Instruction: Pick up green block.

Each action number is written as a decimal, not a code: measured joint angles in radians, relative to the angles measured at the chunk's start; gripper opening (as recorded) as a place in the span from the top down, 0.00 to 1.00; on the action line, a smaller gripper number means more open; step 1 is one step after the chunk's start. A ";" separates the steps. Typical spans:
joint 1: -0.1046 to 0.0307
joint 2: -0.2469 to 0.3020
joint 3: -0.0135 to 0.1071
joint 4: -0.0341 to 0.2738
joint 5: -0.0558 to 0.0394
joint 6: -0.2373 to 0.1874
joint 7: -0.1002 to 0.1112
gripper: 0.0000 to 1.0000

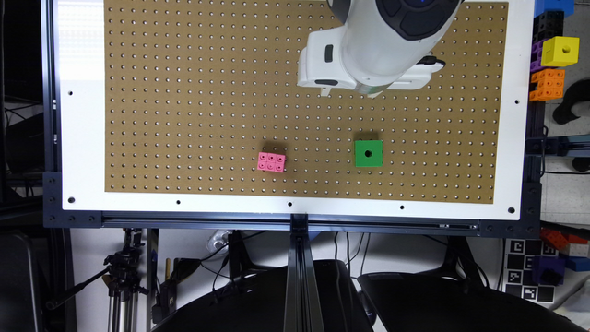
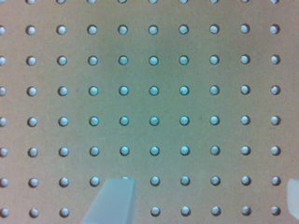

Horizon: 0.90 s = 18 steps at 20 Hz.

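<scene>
One bright green plastic cube with a round centre hole [image 1: 368, 153] sits untouched on the brown pegboard worktop [image 1: 184, 115], at six o'clock from the wide-open jaws [image 2: 201, 205], so reaching comes next.

Pink studded brick [image 1: 271, 162] on brown pegboard [image 1: 184, 115]; yellow cube [image 1: 559, 51] beyond its right edge.

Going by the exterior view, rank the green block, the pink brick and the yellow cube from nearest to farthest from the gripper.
1. Green block: on the pegboard, almost straight below the gripper in the picture.
2. Pink brick: on the pegboard, toward the exterior view's left.
3. Yellow cube: off the board, at the exterior view's right edge.
</scene>
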 joint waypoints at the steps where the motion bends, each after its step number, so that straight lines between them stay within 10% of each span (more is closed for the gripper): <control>1: 0.000 0.000 0.000 -0.001 0.0000 0.000 -0.001 0.00; 8: 0.002 0.018 0.025 0.048 0.0016 0.000 0.008 0.00; 14: 0.003 0.184 0.060 0.254 0.0014 -0.012 0.028 0.00; 18: 0.003 0.265 0.062 0.366 0.0004 -0.040 0.028 0.00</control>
